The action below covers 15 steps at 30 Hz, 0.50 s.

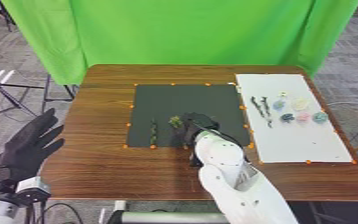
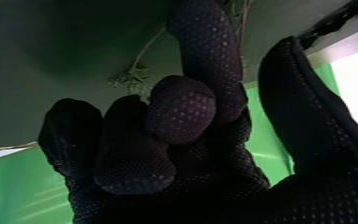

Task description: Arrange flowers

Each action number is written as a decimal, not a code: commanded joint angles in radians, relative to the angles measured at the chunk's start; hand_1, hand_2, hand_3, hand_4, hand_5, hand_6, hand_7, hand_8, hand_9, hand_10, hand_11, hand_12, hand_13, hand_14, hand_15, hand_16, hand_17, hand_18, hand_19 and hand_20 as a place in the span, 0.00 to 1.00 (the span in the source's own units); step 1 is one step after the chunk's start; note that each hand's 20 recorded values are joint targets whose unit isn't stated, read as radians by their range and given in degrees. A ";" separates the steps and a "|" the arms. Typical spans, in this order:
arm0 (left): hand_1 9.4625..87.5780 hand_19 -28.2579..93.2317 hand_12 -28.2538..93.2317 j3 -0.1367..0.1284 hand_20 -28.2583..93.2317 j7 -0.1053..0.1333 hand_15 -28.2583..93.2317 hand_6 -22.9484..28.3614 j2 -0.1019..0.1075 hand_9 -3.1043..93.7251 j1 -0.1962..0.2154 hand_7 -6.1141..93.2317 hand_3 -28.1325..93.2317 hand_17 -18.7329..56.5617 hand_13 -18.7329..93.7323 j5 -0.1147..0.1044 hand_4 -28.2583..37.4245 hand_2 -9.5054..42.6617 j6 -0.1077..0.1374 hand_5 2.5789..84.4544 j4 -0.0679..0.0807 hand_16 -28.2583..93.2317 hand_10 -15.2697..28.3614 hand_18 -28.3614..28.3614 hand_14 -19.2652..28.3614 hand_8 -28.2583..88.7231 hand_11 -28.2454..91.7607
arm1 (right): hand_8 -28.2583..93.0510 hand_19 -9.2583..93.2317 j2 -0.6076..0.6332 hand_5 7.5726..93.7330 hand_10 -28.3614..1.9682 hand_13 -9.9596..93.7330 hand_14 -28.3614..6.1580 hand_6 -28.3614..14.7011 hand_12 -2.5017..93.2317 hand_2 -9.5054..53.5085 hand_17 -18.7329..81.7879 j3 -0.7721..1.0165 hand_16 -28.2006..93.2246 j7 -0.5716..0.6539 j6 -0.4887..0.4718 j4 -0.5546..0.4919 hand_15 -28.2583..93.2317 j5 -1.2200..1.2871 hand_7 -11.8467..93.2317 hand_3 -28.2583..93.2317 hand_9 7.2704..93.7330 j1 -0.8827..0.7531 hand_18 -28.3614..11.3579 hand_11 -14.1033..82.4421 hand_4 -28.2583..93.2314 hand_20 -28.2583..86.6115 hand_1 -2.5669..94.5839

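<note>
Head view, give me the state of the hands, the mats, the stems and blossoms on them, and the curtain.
Left hand: open, beside the table.
Right hand: over the black mat.
Black mat: lying flat.
White mat: lying flat.
Dark stem: lying on the black mat.
Green sprig: on the black mat.
Branches: lying on the white mat.
Blossoms: loose, on the white mat.
Green curtain: hanging.

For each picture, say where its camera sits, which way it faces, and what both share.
Head view: on the head, facing forward and down at brown table; left hand, right hand, both arms show.
Right wrist view: on right wrist, facing along the right hand.
Shared: right hand, black mat, green curtain.
</note>
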 commanded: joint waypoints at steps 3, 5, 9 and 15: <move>0.17 0.50 0.40 -0.007 0.31 -0.002 0.36 0.47 -0.012 0.21 0.017 0.24 0.81 0.10 0.28 0.000 0.00 0.06 -0.007 0.25 -0.003 0.30 0.54 0.81 0.64 0.17 0.32 | 0.16 1.00 0.063 0.89 0.59 0.85 0.53 0.68 0.50 0.19 0.62 0.031 0.55 0.014 -0.020 -0.063 0.91 0.007 0.54 0.89 0.91 -0.008 0.11 0.73 0.08 0.85 0.23; 0.17 0.50 0.40 -0.009 0.31 -0.001 0.36 0.47 -0.014 0.21 0.020 0.24 0.81 0.10 0.28 0.001 0.00 0.06 -0.007 0.25 -0.004 0.30 0.54 0.81 0.64 0.17 0.32 | 0.16 1.00 0.078 0.89 0.59 0.85 0.53 0.68 0.50 0.19 0.61 0.040 0.55 0.017 -0.024 -0.084 0.91 0.015 0.54 0.88 0.91 -0.011 0.11 0.73 0.07 0.85 0.23; 0.17 0.50 0.40 -0.015 0.31 -0.002 0.36 0.46 -0.017 0.21 0.027 0.24 0.81 0.10 0.28 0.001 0.00 0.06 -0.007 0.25 -0.007 0.30 0.54 0.81 0.64 0.17 0.32 | 0.16 1.00 0.093 0.89 0.58 0.85 0.52 0.67 0.50 0.22 0.61 0.078 0.55 0.027 -0.052 -0.137 0.91 0.093 0.54 0.87 0.91 -0.024 0.11 0.73 0.06 0.85 0.20; 0.17 0.50 0.40 -0.013 0.32 -0.001 0.36 0.47 -0.016 0.21 0.018 0.24 0.81 0.10 0.28 0.002 0.00 0.06 -0.012 0.25 -0.003 0.30 0.54 0.81 0.64 0.17 0.32 | 0.16 1.00 0.181 0.84 0.53 0.81 0.49 0.63 0.49 0.23 0.57 0.135 0.55 0.021 0.064 -0.158 0.90 0.056 0.52 0.85 0.86 -0.045 0.11 0.71 0.06 0.82 0.18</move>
